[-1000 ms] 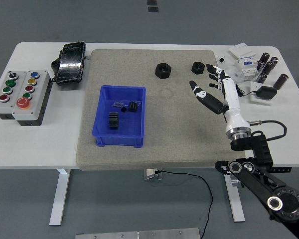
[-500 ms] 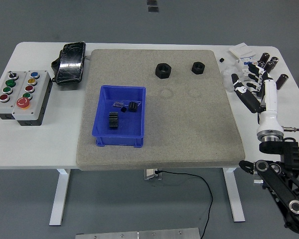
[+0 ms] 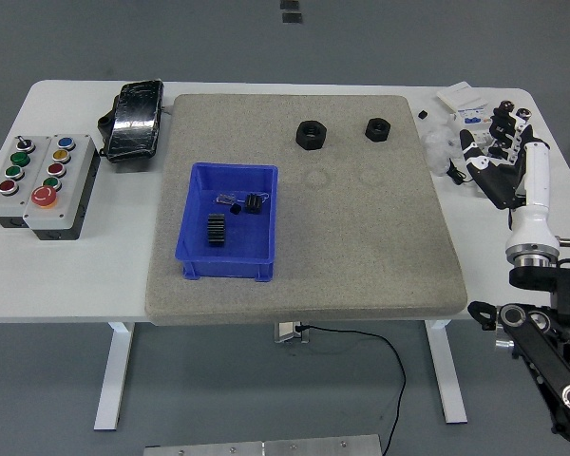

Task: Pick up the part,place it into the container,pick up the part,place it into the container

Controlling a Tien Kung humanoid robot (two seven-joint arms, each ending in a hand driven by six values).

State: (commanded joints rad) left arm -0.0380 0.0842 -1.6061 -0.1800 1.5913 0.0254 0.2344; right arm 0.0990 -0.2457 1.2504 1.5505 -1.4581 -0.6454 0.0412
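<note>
A white table stands on a grey floor, and a large grey mat covers its middle part. At the left of the frame lies a grey button box with coloured buttons, and a black pedal-like device sits at the upper left, just beside the mat's corner.

On the left half of the mat stands the blue container. Inside it a black gear-like part lies together with some smaller black pieces. Two black nuts rest on the upper part of the mat: the larger nut near the upper centre, the smaller nut to its right.

The right hand hovers at the right edge of the frame, over the bare table beyond the mat, close to a group of small white and dark items in the upper right. Its fingers are loosely spread and hold nothing. Both nuts lie well apart from it, to its left and a little higher in the frame.

The middle and lower right of the mat are open, between the container and the hand.
</note>
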